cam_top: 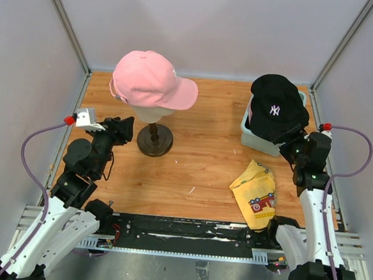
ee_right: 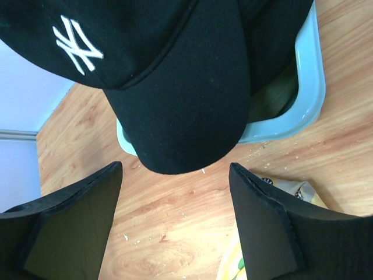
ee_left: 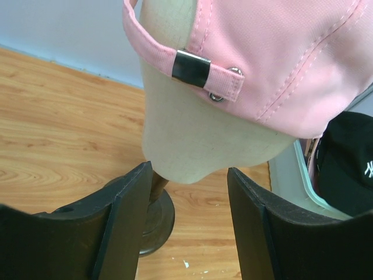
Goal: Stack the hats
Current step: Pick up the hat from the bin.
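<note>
A pink hat (cam_top: 151,80) (ee_left: 280,52) sits on the cream mannequin head (cam_top: 151,114) (ee_left: 198,140), brim pointing right. A black hat with a white logo (cam_top: 275,108) (ee_right: 169,70) rests on top of a pale blue bin (cam_top: 246,132) (ee_right: 303,99) at the back right, its brim hanging over the bin's near edge. My left gripper (cam_top: 126,131) (ee_left: 189,192) is open just left of the head's stand, with nothing between its fingers. Just in front of the black hat's brim, my right gripper (cam_top: 293,146) (ee_right: 175,198) is open and empty.
The mannequin's dark round base (cam_top: 154,140) (ee_left: 154,224) stands on the wooden table. A yellow cloth with red print (cam_top: 256,193) (ee_right: 291,189) lies at the front right. Grey walls close in the left, back and right sides.
</note>
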Available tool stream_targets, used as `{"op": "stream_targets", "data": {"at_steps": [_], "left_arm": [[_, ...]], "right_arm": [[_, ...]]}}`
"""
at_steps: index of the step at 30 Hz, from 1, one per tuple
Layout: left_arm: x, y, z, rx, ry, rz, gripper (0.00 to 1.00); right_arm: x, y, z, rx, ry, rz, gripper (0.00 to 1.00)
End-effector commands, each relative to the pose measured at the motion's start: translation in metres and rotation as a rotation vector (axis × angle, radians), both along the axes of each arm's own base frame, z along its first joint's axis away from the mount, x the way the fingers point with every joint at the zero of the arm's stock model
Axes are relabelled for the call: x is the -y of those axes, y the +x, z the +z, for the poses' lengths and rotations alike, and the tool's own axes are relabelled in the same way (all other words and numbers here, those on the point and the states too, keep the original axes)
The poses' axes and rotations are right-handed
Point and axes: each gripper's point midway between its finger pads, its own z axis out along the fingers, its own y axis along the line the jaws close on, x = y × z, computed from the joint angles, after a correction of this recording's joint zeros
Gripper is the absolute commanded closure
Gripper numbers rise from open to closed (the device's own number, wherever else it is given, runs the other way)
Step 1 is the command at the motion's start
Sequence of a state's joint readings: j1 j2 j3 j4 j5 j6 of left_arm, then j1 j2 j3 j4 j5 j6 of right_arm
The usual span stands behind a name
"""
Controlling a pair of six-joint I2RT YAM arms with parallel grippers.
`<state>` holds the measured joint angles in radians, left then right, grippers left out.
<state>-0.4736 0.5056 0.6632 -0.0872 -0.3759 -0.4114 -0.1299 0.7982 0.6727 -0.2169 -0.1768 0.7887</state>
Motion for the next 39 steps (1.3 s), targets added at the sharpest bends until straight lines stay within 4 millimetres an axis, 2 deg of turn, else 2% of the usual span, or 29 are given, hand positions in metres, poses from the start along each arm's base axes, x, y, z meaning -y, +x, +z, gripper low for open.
{"op": "stream_targets", "data": {"at_steps": [1, 8, 19, 31, 36, 39], "left_arm": [[-0.002, -0.003, 0.025, 0.061, 0.000, -0.005, 0.41], [0.000, -0.003, 0.026, 0.070, 0.006, -0.016, 0.41], [0.004, -0.002, 0.023, 0.070, 0.020, -0.036, 0.41], [0.007, -0.001, 0.025, 0.070, 0.031, -0.047, 0.41], [0.007, -0.001, 0.027, 0.074, 0.032, -0.047, 0.41], [0.007, -0.001, 0.027, 0.075, 0.031, -0.049, 0.41]], "right_arm": [[0.017, 0.010, 0.007, 0.047, -0.025, -0.038, 0.25], [0.030, 0.017, 0.004, 0.045, -0.053, -0.059, 0.25], [0.038, 0.029, -0.010, 0.092, -0.018, -0.068, 0.24], [0.024, 0.040, -0.018, 0.197, 0.119, -0.033, 0.25], [0.020, 0.040, -0.014, 0.232, 0.173, -0.029, 0.30], [0.017, 0.040, -0.012, 0.253, 0.207, -0.027, 0.39]]}}
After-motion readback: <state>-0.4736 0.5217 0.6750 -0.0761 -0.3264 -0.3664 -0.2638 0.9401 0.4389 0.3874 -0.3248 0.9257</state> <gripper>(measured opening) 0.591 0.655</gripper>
